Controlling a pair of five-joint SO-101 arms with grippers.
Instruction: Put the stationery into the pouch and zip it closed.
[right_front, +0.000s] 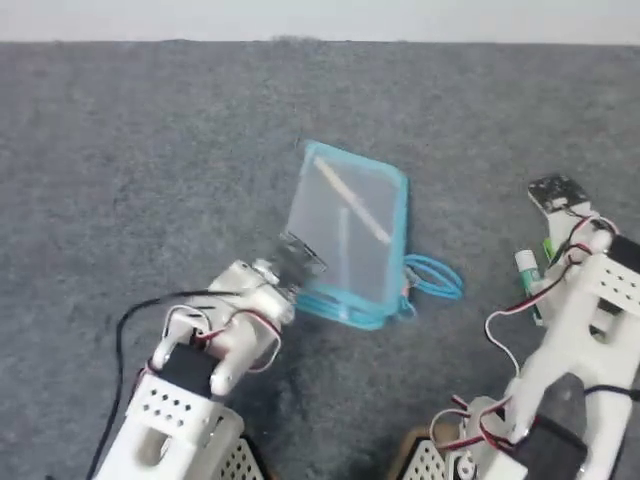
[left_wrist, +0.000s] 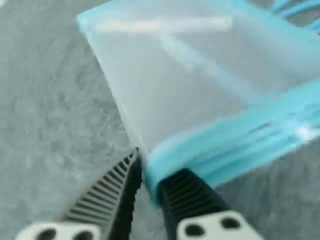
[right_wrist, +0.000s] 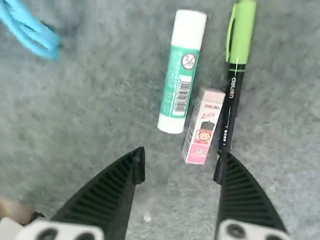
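The translucent pouch (right_front: 350, 235) with blue edging lies mid-table, a pencil (right_front: 352, 202) showing inside it. My left gripper (right_front: 292, 262) is shut on the pouch's near left corner. In the left wrist view its fingers (left_wrist: 180, 192) pinch the blue edge (left_wrist: 225, 155). My right gripper (right_wrist: 180, 167) hangs open over a green-and-white glue stick (right_wrist: 182, 93), a pink eraser (right_wrist: 202, 126) and a green-and-black pen (right_wrist: 235, 80), touching none of them. In the high view the glue stick (right_front: 527, 268) lies beside the right arm, right of the pouch.
A blue cord loop (right_front: 435, 275) trails from the pouch's near right corner towards the stationery, and appears in the right wrist view as the blue loop (right_wrist: 27, 30). Grey carpet (right_front: 150, 150) covers the table, with open room at the left and back.
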